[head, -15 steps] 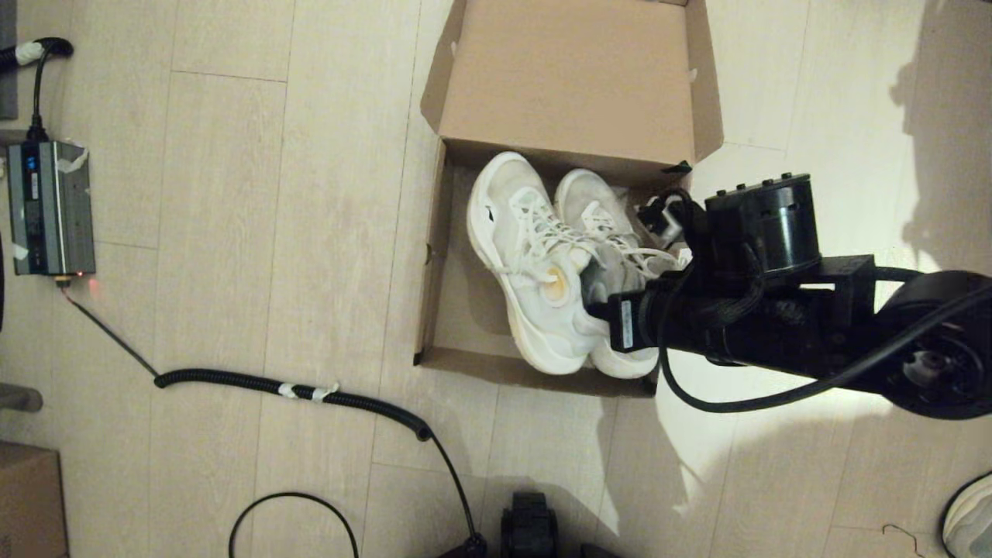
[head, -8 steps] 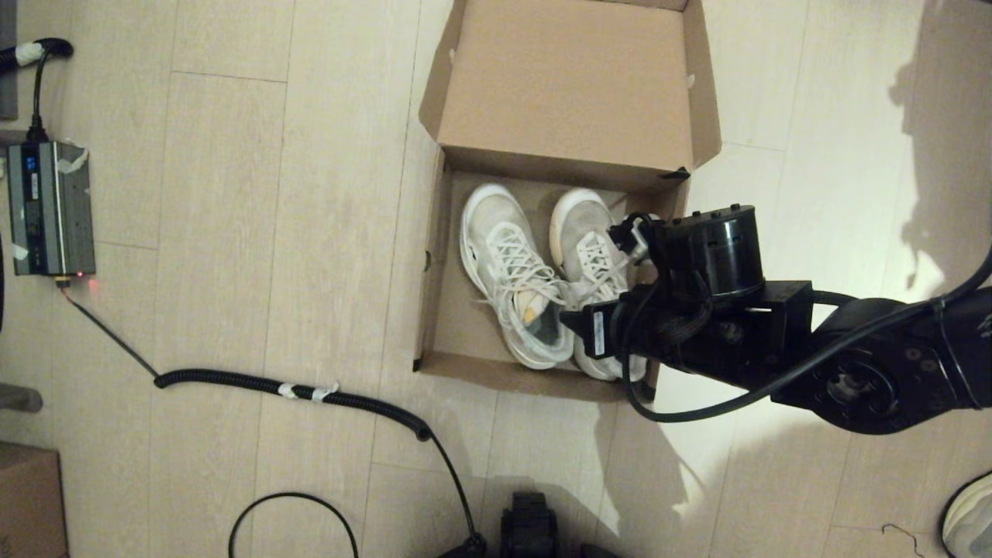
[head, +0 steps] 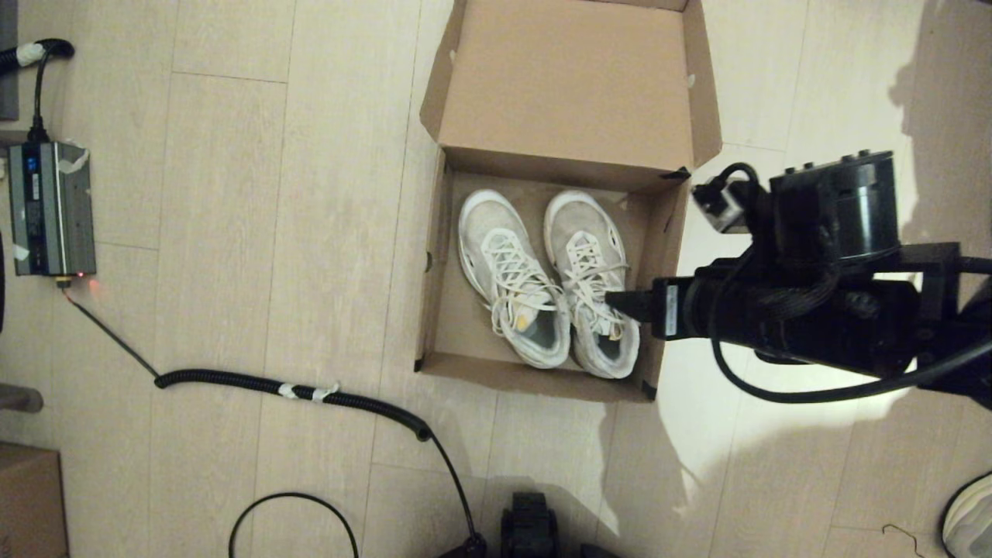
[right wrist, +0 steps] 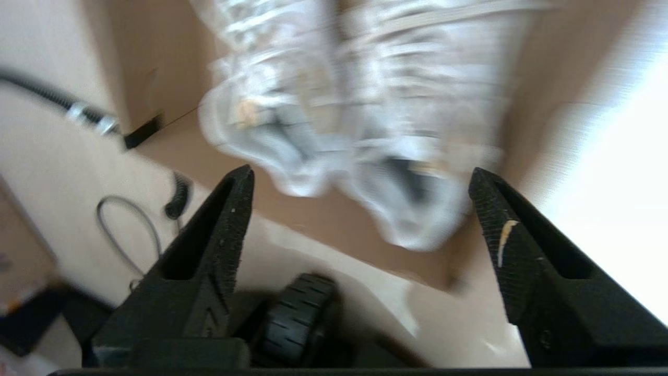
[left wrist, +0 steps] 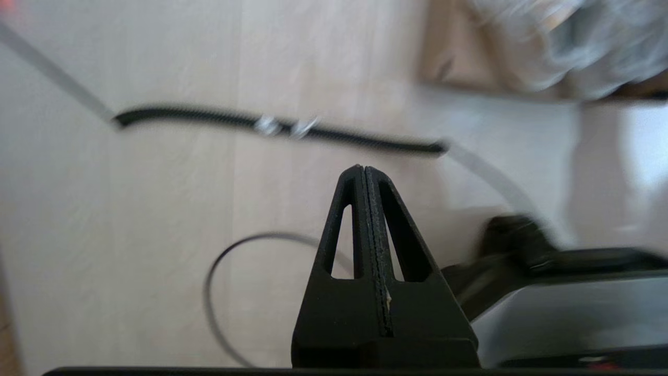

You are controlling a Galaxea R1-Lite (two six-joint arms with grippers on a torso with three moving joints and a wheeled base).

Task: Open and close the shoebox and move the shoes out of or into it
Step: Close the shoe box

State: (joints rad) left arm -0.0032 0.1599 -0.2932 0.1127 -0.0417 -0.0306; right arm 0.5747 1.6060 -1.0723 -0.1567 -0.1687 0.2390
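The brown shoebox (head: 434, 263) stands open on the floor, its lid (head: 570, 85) folded back on the far side. Both white sneakers lie side by side inside it, toes toward the lid: the left shoe (head: 508, 283) and the right shoe (head: 593, 283). My right arm (head: 783, 310) reaches in from the right over the box's right wall, with a fingertip above the right shoe's laces. In the right wrist view my right gripper (right wrist: 359, 172) is open wide and holds nothing, with the shoes (right wrist: 355, 104) beyond it. My left gripper (left wrist: 364, 169) is shut and empty, high over bare floor.
A grey power unit (head: 50, 208) sits at the far left, and a coiled black cable (head: 294, 391) runs from it across the floor before the box. A thin cable loop (head: 294, 527), a smaller brown carton (head: 27, 500) and a lone shoe (head: 969, 515) lie near the front.
The right gripper held the pair above the box, lowered it onto the box floor and let go. It has since risen and drawn back to the right.
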